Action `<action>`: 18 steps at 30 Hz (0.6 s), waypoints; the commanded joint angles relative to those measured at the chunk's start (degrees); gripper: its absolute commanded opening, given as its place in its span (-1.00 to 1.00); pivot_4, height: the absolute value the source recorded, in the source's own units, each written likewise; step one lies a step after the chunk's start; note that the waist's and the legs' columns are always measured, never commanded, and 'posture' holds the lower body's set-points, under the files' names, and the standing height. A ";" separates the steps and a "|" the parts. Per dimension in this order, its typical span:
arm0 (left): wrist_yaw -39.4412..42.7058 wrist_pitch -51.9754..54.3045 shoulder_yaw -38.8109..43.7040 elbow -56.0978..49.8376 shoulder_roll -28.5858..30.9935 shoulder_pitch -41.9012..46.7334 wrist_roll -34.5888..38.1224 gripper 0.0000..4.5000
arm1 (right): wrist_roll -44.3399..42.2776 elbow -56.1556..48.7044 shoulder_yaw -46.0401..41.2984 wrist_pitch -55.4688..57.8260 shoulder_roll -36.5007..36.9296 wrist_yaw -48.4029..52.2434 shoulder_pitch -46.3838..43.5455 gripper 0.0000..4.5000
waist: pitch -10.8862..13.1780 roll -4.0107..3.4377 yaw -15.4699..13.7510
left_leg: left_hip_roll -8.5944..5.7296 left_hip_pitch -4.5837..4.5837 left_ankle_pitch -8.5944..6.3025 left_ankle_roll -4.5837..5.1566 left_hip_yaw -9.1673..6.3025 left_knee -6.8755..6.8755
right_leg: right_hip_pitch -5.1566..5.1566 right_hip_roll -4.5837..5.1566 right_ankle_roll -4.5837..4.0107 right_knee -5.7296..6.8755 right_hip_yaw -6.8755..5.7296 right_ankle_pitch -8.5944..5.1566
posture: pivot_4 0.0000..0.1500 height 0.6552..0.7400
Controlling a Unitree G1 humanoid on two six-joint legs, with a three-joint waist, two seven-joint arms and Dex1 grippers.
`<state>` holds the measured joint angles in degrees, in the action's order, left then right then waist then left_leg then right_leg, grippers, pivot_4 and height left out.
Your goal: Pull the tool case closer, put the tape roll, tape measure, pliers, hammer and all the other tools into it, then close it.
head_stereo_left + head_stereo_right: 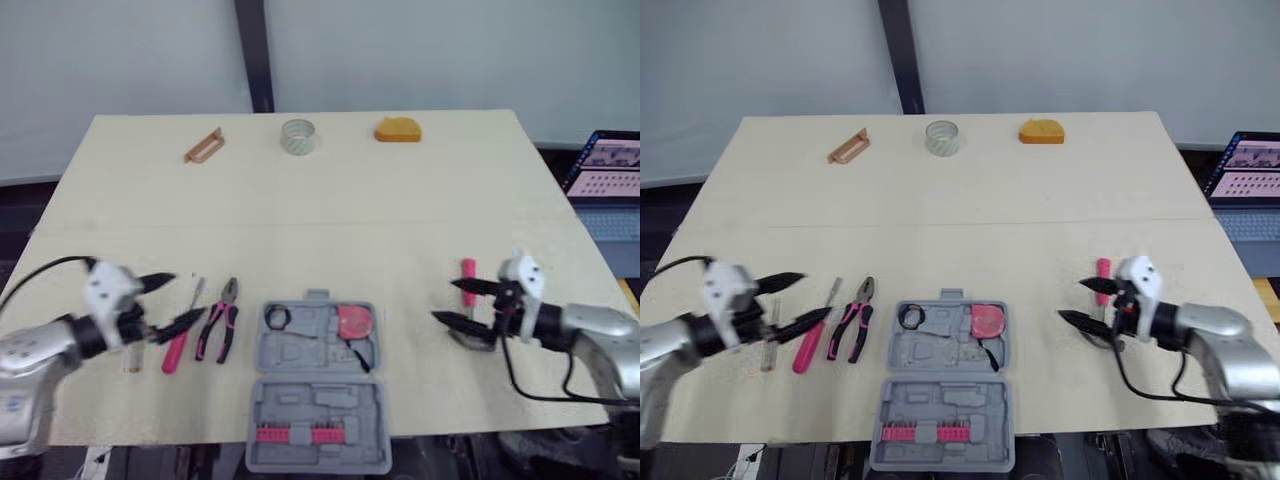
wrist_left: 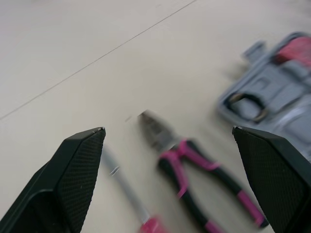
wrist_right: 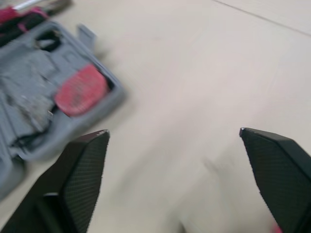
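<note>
Left gripper (image 1: pixel 185 298) open, hovering just beside pliers (image 1: pixel 220 325), which lie left of the grey moulded-plastic tool case (image 1: pixel 320 395), lying open at the near table edge. Likely next: pinch across both pink-black rubbery handles, low and centred. Right gripper (image 1: pixel 444 300) open near 1 pink-handled tool (image 1: pixel 467 272). Tape roll (image 1: pixel 298 136) lies at the far edge.

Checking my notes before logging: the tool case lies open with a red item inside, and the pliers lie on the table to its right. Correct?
Not quite. The tool case lies open with a red item inside, but the pliers lie on the table to its left, not its right, as the left eye view shows.
</note>
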<state>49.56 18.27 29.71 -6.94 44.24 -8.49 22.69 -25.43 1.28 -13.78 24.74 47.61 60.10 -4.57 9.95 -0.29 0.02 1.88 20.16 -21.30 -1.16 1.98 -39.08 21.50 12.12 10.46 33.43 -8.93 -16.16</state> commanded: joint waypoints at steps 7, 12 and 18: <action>-4.99 -10.83 13.01 17.08 1.44 -2.95 -2.70 1.00 | 4.80 21.92 -7.73 -10.94 6.23 0.25 0.43 0.98 | 0.01 0.05 0.14 | 0.00 -0.02 0.00 0.00 0.01 0.01 | 0.02 0.00 0.00 0.00 0.00 0.00 | 1.00 1.00; -6.43 -16.80 14.02 25.80 2.09 -3.37 -4.46 1.00 | 6.69 30.91 -7.85 -16.79 6.82 0.28 -1.01 0.98 | 0.01 0.05 0.40 | 0.01 -0.03 0.00 0.00 0.05 0.06 | 0.04 0.00 0.00 -0.01 0.01 0.00 | 1.00 1.00; -6.43 -19.80 12.96 30.25 2.34 -2.53 -4.43 1.00 | 7.38 34.71 -7.25 -20.37 6.18 0.59 -3.91 0.98 | 0.01 0.05 0.69 | 0.02 -0.05 0.00 0.00 0.07 0.06 | 0.04 0.00 0.00 0.01 0.02 0.00 | 1.00 1.00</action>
<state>43.41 -0.10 41.92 23.45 45.12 -11.39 17.88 -17.72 36.30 -19.66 5.64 52.61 60.36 -8.01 9.96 -0.24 0.71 1.90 20.11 -21.30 -1.16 2.05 -39.02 21.53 12.13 10.46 33.44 -8.90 -16.16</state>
